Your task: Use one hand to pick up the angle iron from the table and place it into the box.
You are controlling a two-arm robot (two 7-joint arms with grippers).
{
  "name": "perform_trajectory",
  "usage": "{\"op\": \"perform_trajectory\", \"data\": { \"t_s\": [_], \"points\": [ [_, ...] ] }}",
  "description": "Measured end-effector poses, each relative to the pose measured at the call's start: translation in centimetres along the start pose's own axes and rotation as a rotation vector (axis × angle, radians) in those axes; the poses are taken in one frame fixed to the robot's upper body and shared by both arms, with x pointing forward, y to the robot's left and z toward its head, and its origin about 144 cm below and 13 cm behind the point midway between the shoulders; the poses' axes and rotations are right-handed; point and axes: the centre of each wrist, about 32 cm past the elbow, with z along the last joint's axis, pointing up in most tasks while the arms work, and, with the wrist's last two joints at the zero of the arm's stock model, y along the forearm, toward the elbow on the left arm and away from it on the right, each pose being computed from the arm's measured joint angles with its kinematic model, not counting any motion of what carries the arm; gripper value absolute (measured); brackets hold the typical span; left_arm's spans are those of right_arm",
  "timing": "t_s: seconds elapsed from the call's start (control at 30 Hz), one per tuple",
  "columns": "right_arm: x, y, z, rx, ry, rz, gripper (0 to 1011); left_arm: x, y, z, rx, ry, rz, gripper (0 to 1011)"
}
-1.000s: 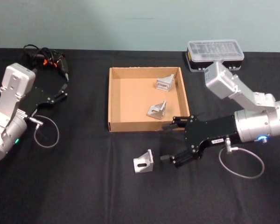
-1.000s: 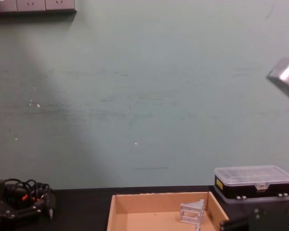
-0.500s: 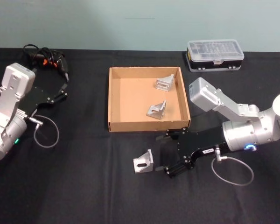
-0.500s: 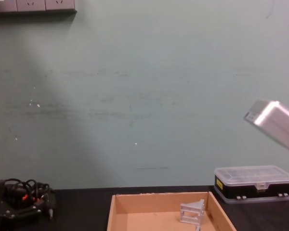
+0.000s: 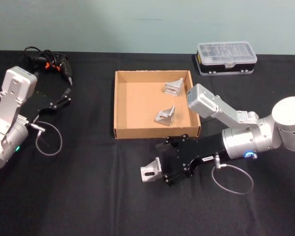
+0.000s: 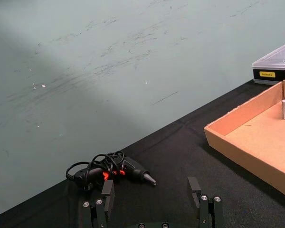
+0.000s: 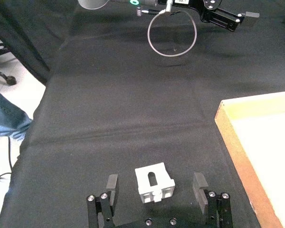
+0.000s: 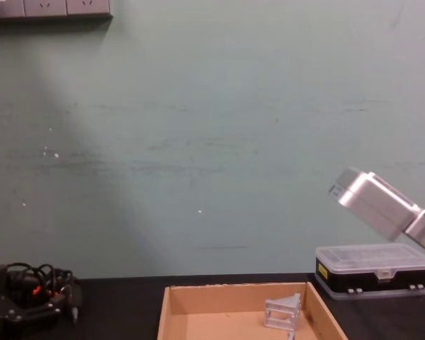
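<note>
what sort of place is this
Likely a robotics lab bench: a black-covered table, the right gripper open just short of an angle iron near a cardboard box, the left gripper parked near a hot glue gun, a plastic parts case.

Your shallow tan cardboard box (image 5: 152,133) holds 2 silver metal brackets (image 5: 173,87) (image 5: 165,116). Before it, on the black tabletop (image 5: 88,196), lies the silver angle iron (image 5: 151,170) — just ahead of the fingertips (image 7: 112,182) of the black right gripper (image 5: 162,163). Behind the box, rightward: the clear-lidded plastic case (image 5: 226,58).

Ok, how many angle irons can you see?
3 angle irons. Two lie in the box, one by its far right corner, one nearer the middle. The third sits on the table before the box, just ahead of the fingertips of the open right claw. None looks hidden.
</note>
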Motion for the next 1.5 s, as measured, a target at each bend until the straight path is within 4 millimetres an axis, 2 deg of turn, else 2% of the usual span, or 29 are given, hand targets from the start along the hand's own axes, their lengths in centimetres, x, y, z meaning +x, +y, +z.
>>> {"op": "perform_trajectory", "data": {
  "t_s": [0.5,1.5],
  "points": [
    [0.2,1.0,0.0,-0.003,-0.001,0.029,1002,0.0,0.0,0.0,0.000,0.000,0.000,1000],
    [0.7,1.5,0.1,-0.012,0.009,0.040,1002,0.0,0.0,0.0,0.000,0.000,0.000,1000]
  ]
}}
